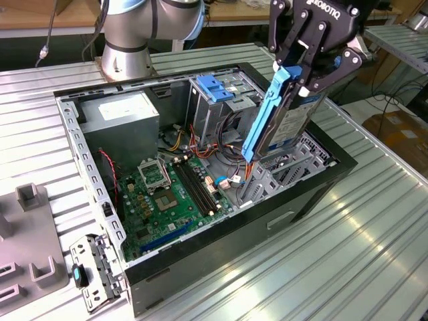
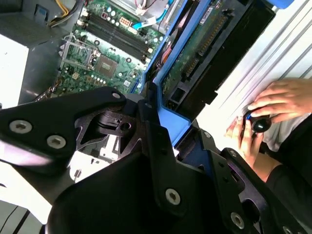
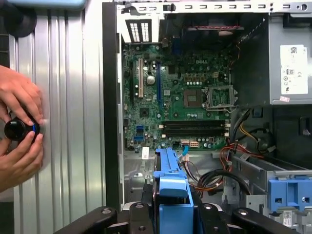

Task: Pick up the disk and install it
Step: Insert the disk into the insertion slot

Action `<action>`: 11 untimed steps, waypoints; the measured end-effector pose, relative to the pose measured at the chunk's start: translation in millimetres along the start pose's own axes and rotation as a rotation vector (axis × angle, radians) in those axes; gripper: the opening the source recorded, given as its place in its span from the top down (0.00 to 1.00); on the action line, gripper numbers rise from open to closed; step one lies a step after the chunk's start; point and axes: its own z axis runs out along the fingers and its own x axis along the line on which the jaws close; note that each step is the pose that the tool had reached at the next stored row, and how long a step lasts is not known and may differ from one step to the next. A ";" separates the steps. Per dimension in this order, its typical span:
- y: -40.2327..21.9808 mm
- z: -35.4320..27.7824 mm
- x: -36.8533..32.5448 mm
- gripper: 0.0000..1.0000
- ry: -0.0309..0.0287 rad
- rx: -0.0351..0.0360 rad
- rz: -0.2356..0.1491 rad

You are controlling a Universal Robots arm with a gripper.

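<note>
Ribbed metal tabletop [image 1: 374, 221], wooden bench [image 1: 27, 15] behind, cardboard box [image 1: 401, 134] on floor

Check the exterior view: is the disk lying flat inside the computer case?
No: the gripper holds the disk by its upper end, steeply tilted over the open case.

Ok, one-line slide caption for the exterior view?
End effector grips the disk, tilted, over the open computer case.

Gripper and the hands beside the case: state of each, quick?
Gripper: shut on the flat silver-grey metal disk with blue plastic side rails.
Person's hands: cupped around a small black round knob.
</note>
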 end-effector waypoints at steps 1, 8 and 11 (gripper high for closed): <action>-3.4 0.4 0.7 0.63 0.0001 0.0000 0.000; -26.4 6.0 6.1 0.63 0.0002 0.0000 0.000; -32.2 9.8 7.6 0.63 0.0001 0.0000 0.000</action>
